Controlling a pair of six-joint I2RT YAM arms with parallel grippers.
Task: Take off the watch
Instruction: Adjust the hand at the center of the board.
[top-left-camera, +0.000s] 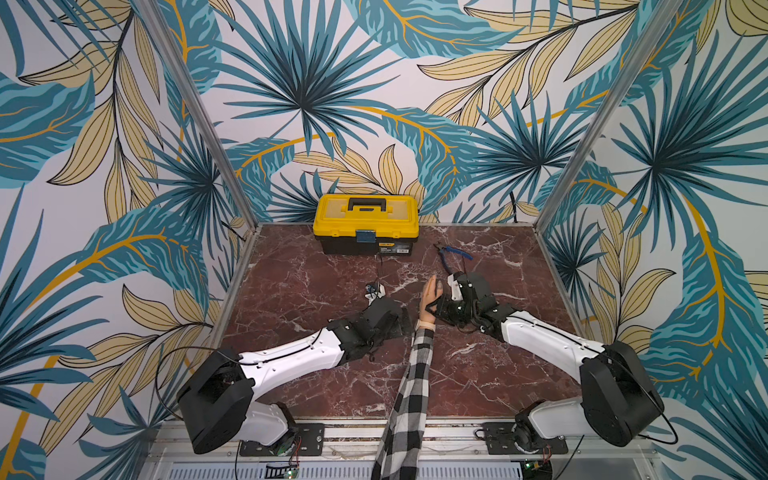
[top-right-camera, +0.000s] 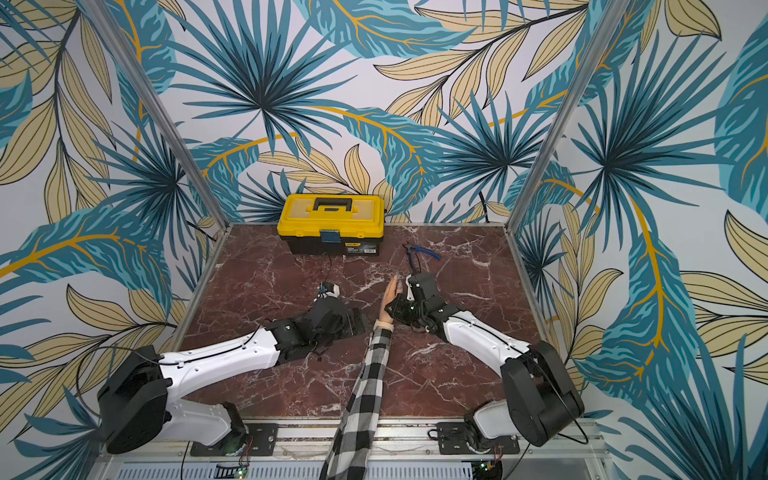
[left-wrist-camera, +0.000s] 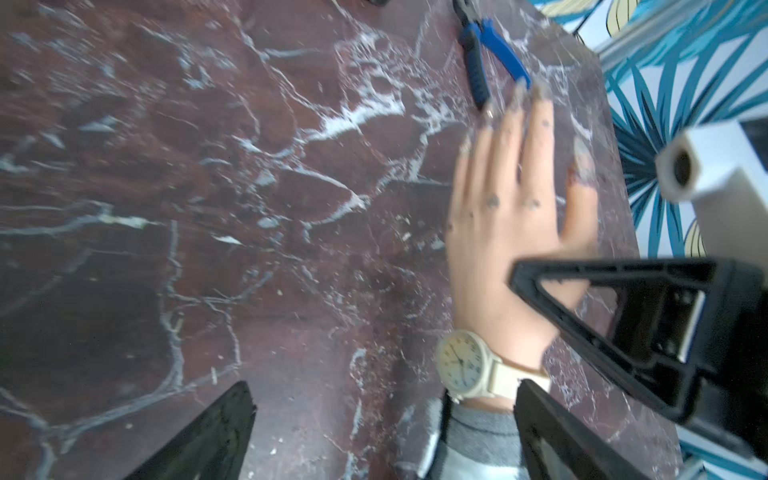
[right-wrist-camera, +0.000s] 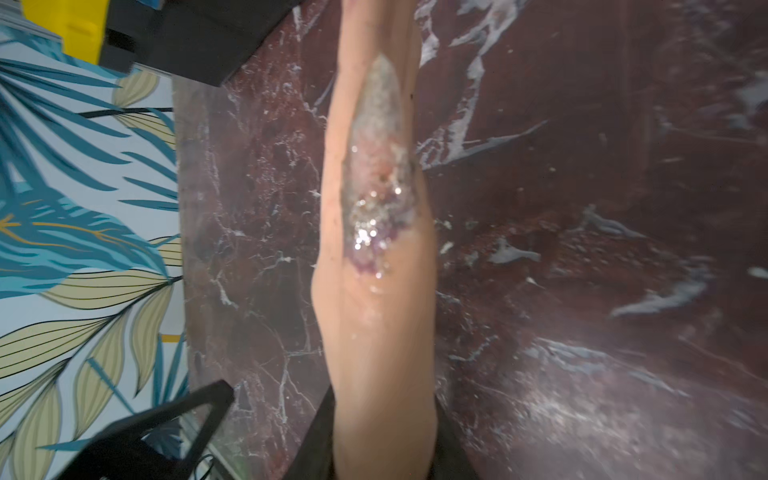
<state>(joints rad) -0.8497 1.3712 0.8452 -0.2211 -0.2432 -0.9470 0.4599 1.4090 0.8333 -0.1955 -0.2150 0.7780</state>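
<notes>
Red marble surface (top-left-camera: 478, 374), mid-scene: my left pincer (left-wrist-camera: 384, 388) is standing wide open and empty just beside the watch (left-wrist-camera: 461, 365), which is sitting strapped around the wrist of the mannequin hand (left-wrist-camera: 507, 232); my right pincer (right-wrist-camera: 382, 395) is clamping that hand.

Leaf-patterned walls (top-left-camera: 374, 83) enclose a dark red marble-look tabletop (top-left-camera: 311, 291), framed by what seem aluminium posts (top-left-camera: 198, 112).

Left of the mannequin hand (top-left-camera: 430, 296) I have open table (top-left-camera: 291, 282) out to the toolbox (top-left-camera: 365, 222), bar my own left gripper with its cabled camera (top-left-camera: 372, 291). Its right side is blocked by my right gripper (top-left-camera: 433, 309), clamped on it. The pliers (top-left-camera: 452, 255) lie just beyond it on the far side. The sleeved arm (top-left-camera: 409, 395) splits the near side.
</notes>
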